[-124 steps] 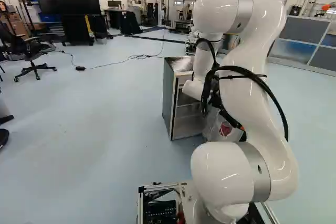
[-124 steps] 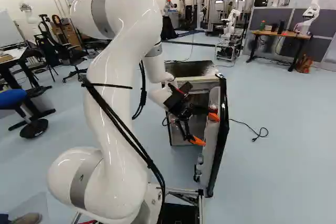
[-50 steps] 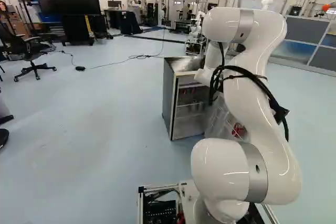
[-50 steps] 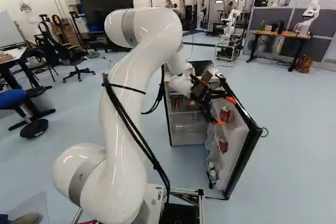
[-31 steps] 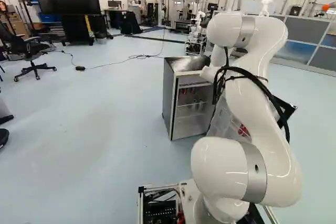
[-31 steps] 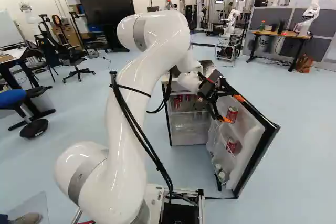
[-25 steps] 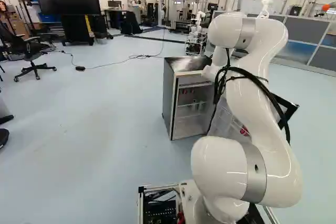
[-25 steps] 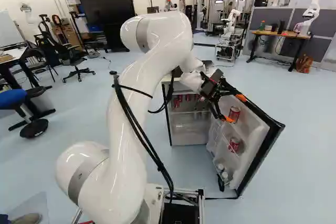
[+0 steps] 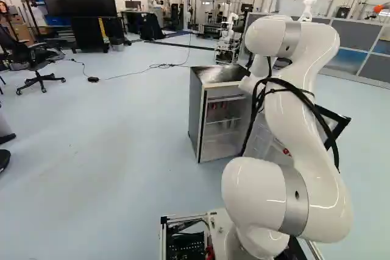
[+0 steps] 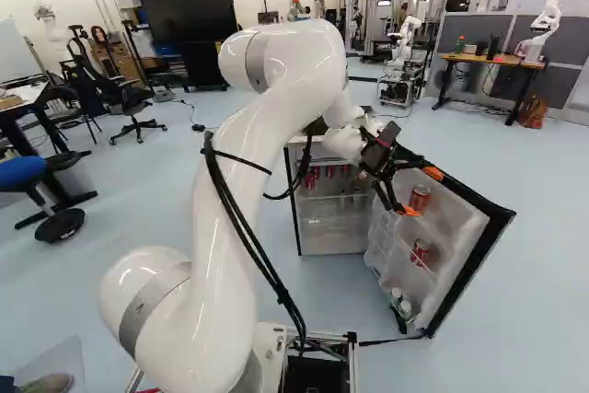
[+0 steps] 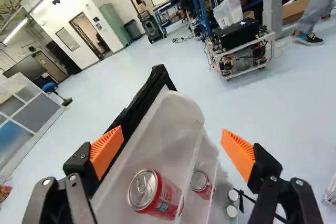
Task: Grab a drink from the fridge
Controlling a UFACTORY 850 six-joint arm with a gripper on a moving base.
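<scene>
My gripper [image 10: 421, 191] is at the inner side of the fridge door [image 10: 460, 232] in the right base view. In the wrist view the gripper [image 11: 172, 134] stands open, its fingers on either side of the door [image 11: 143, 98] and its shelves, gripping nothing. A red can [image 11: 164, 199] sits in the upper door shelf, between and below the fingers; a second red can [image 11: 201, 183] is in a lower shelf. White-capped bottles [image 10: 403, 305] stand at the door's bottom. The fridge [image 9: 196, 117] is open, with red cans [image 10: 329, 171] on its upper shelf.
The door's dark outer edge [image 10: 502, 218] juts out to the right of the fridge. A cable lies on the floor behind the fridge. Another robot [image 10: 402, 43] stands farther back, and one more [image 10: 549, 20] is by a wooden desk [image 10: 492, 60].
The fridge door has swung wider, away from the cabinet. My arm has moved to the right along with it, its gripper staying by the door's inner side. The base has not moved.
</scene>
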